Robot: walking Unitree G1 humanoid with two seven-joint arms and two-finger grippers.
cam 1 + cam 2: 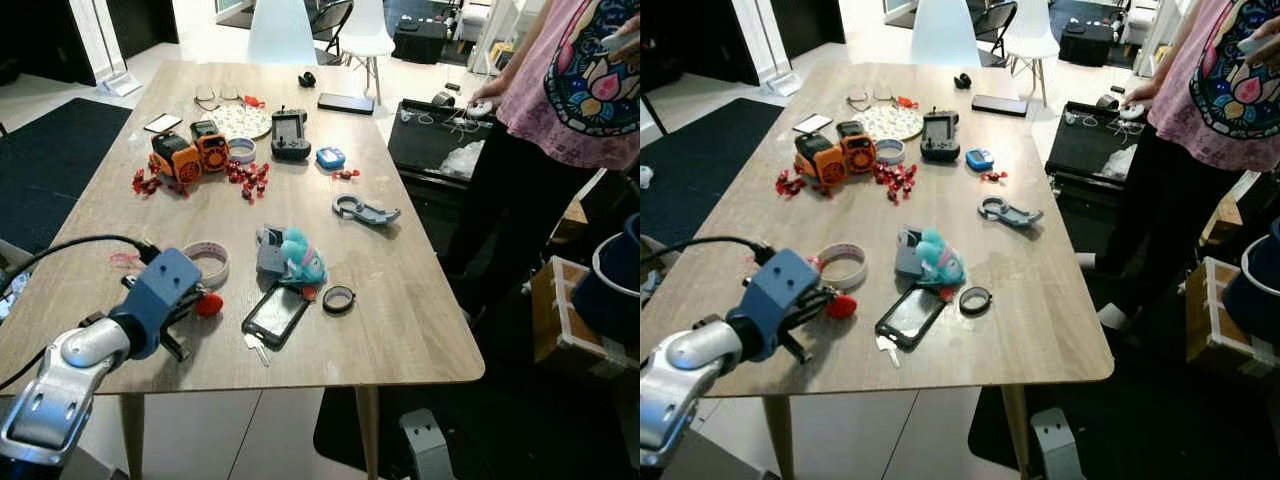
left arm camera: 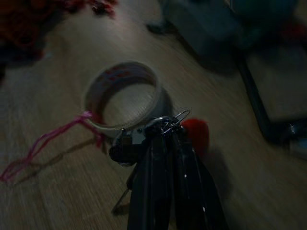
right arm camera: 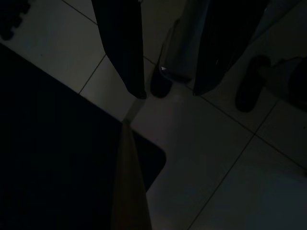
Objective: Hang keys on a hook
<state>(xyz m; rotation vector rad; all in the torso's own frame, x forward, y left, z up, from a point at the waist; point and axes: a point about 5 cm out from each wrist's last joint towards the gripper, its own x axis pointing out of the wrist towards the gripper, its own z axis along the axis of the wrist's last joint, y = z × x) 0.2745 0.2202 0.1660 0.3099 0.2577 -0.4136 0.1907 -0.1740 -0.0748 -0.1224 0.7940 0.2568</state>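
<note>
Left hand point(image 2: 165, 132) low over the pale wood tabletop point(image 1: 420, 300), fingers pressed together on the wire ring of the red-fobbed keys point(image 2: 194, 136) — at 6 o'clock of the white tape roll point(image 1: 208, 262). Lift slowly; confirm the ring holds. Right hand point(image 3: 165, 91) idle, spread.

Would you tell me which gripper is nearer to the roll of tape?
Left. The left gripper is shut on a key ring right beside the roll of tape on the table. The right gripper hangs open above the floor.
</note>
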